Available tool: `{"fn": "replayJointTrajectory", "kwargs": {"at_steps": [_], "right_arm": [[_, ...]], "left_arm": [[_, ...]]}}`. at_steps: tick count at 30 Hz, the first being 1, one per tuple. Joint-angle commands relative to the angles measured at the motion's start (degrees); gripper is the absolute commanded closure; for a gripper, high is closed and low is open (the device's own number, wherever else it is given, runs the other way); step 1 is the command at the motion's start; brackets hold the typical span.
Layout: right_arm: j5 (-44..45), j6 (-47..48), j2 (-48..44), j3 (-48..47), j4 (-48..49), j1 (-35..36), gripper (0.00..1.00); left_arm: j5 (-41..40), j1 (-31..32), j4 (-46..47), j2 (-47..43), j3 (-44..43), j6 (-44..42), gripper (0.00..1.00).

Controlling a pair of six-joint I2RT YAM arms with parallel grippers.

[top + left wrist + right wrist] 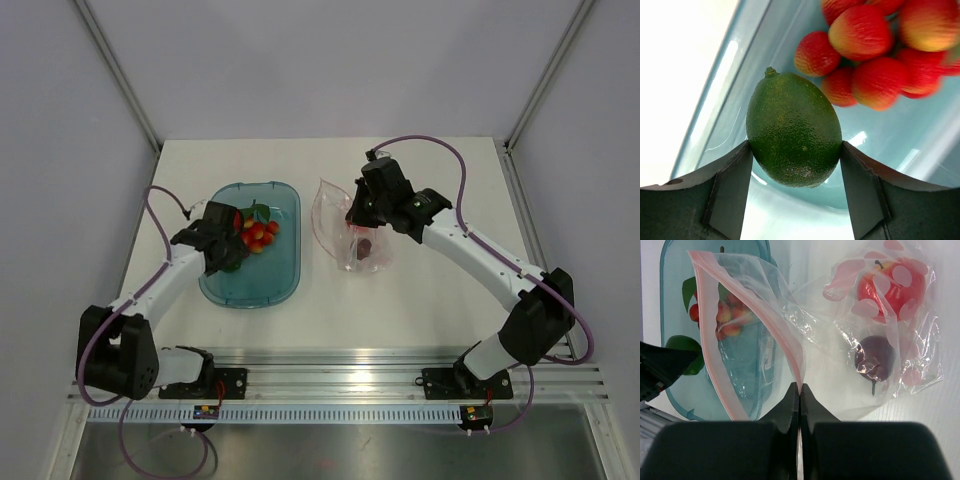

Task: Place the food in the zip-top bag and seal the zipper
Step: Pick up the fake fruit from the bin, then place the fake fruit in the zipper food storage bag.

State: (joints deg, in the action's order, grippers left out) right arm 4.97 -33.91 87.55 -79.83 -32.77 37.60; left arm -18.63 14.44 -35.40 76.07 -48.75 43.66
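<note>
Left wrist view: the left gripper is clamped on a green lime, one finger on each flank, already lifted off the tray floor. The red fruits lie just beside the lime, on its far side.

The right gripper is pinched on the zipper and holds the bag open. The bag lies just right of the tray, mouth toward it, with a red fruit and a dark plum already inside.

Procedure, as judged:
1. Raise the lime straight up until it clears the right tray rim.
2. Carry it right, and enter between the two zipper strips.
3. Release low inside the bag.

Clearances: the gap between tray and bag is narrow. The right wrist sits over the bag's far right side, so approach from the left. The table offers room near of the bag.
</note>
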Motion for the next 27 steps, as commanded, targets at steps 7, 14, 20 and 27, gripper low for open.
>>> {"fn": "replayJointTrajectory", "kwargs": {"at_steps": [7, 14, 20, 27], "right_arm": [[0.48, -0.45, -1.59, -0.06, 1.31, 0.72, 1.00], [1.00, -1.24, -0.54, -0.59, 1.22, 0.72, 1.00], [0.65, -1.60, 0.60, -1.55, 1.40, 0.98, 1.00], [1.00, -1.86, 0.78, -2.70, 0.43, 1.59, 1.00]], "left_arm": [[6.92, -0.20, -2.84, -12.00, -8.46, -5.59, 0.66], [12.91, 12.08, -5.46, -11.49, -23.38, -10.08, 0.66], [28.02, 14.92, 1.90, -9.98, -26.48, -6.41, 0.65], [35.07, 18.26, 9.02, -4.45, -26.39, -3.58, 0.65]]}}
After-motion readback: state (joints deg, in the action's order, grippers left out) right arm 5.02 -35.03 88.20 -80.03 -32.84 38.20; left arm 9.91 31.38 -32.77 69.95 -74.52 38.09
